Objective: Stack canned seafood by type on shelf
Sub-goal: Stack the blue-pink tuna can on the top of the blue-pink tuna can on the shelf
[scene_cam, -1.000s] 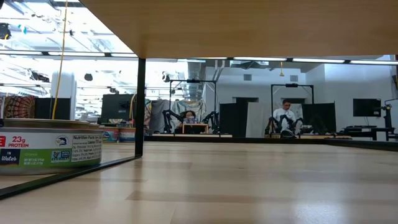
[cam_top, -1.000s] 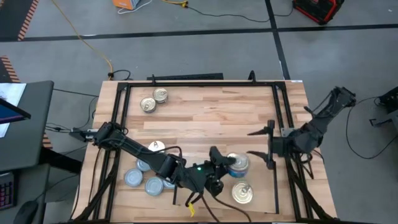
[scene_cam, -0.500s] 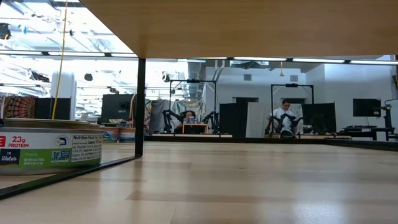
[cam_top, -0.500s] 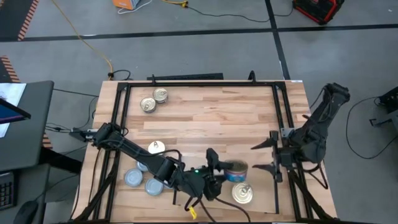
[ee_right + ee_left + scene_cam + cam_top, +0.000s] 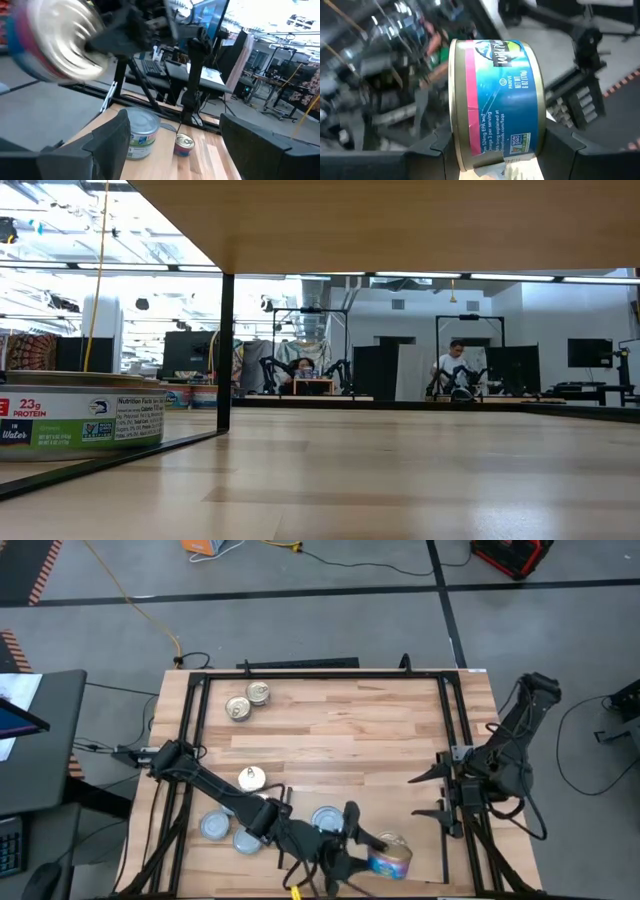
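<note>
The left gripper (image 5: 368, 852) sits high over the near edge of the tabletop (image 5: 340, 720), its fingers clamped on a blue-labelled tin (image 5: 390, 862) that lies tilted on its side. In the left wrist view the same tin (image 5: 495, 100) fills the frame, held across its 2 flat ends between the dark fingers (image 5: 565, 150), with a pink band and blue-green label showing. The tin appears high over a gold-lidded tin (image 5: 392, 842) near the table's front; the 2 do not touch.

The right gripper (image 5: 432, 795) waits at the right edge of the table, fingers spread apart and holding nothing. Its wrist view looks across to the left arm's tin (image 5: 55, 42), blurred, and to 2 tins standing on the wood beyond.

Other tins: a silvery-blue lid (image 5: 326, 819) just behind the left gripper, a cluster of silvery-blue lids (image 5: 222, 828) at the front left, 1 pale lid (image 5: 251, 778) beside the left arm, and 2 gold lids (image 5: 246, 701) touching at the far left corner.

The low view shows the pale board of the shelf (image 5: 400, 220) overhead, its black upright (image 5: 226, 350), and 1 labelled tin (image 5: 80, 422) at the left
</note>
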Robot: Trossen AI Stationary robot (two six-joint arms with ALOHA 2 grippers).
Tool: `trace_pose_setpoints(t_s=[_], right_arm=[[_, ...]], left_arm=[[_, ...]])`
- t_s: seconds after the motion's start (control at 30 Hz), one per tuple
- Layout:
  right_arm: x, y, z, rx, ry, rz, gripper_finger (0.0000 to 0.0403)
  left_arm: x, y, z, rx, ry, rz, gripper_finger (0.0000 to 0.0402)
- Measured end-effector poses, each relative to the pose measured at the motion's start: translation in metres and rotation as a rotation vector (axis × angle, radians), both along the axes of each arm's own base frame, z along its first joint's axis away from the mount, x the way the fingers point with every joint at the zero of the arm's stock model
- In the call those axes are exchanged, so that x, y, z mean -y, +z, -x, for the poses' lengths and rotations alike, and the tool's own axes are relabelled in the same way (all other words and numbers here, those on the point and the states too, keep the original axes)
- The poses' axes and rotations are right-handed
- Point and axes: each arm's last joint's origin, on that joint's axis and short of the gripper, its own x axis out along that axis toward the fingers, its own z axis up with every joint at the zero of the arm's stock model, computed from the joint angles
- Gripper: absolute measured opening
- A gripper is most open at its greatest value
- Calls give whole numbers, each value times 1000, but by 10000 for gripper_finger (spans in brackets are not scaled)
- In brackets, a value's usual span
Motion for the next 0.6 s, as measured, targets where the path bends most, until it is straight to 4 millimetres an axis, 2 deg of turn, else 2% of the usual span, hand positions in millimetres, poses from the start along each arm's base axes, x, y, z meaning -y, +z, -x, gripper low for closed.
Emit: trace_pose_setpoints(t_s=[0.17,0.27,0.4,0.6], right_arm=[[5,1,-4,1,-51,-27,330],[10,2,-7,5,-109,-38,330],[14,2,-9,7,-138,-41,330],[17,2,-12,7,-163,-49,330]], left_arm=[[12,-33,-17,-1,1,-238,189],[12,-53,-24,-40,121,-384,189],[10,-49,-23,-36,150,-408,189],[20,-42,-15,-69,188,-445,189]])
